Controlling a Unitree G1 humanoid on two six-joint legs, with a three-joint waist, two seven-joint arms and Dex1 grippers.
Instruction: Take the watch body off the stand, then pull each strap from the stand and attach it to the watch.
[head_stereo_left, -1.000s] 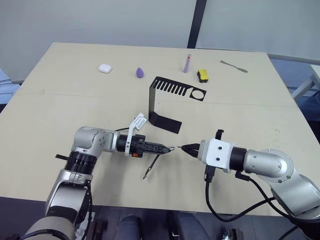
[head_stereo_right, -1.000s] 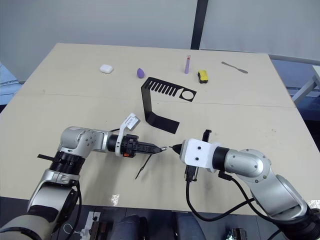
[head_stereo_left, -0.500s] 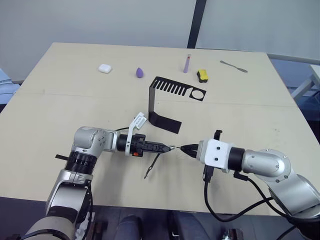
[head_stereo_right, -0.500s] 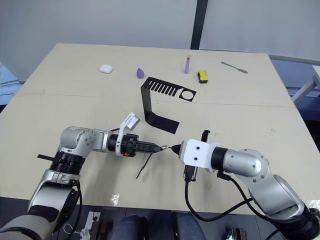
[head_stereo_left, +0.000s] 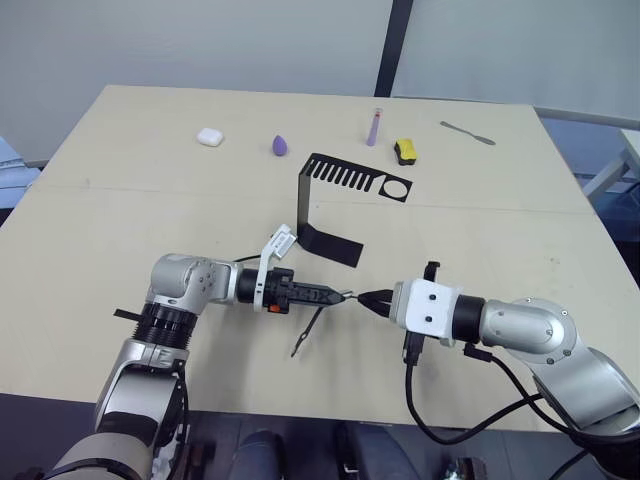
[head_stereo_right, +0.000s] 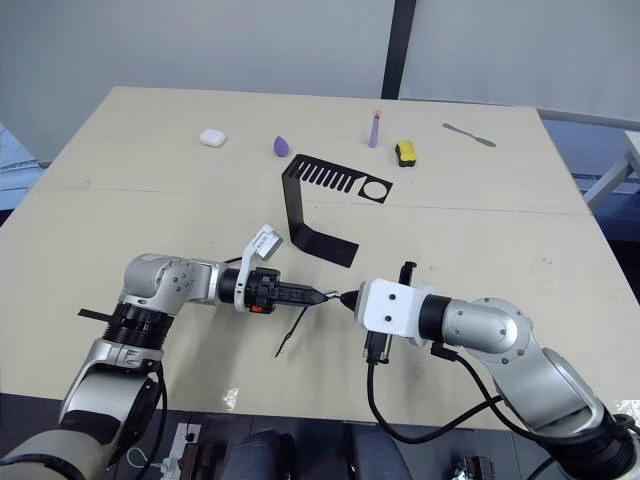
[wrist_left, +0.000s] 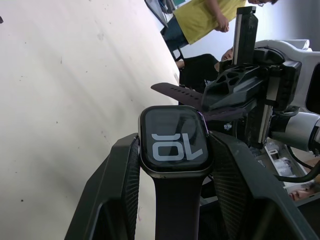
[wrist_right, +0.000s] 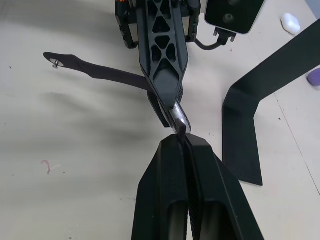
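While both pincers meet, the stand sits just beyond.

I count one watch body, two straps, one stand, two claws, five small desk items.

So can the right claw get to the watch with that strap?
Probably yes: the right claw, shut on a strap, is right at the watch body in the left claw, nothing between them.

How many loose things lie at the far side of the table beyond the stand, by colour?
White: 1, earbud case
Purple: 2, egg-shaped piece, tube
Yellow-and-black: 1, block
Grey: 1, flat tool
Total: 5
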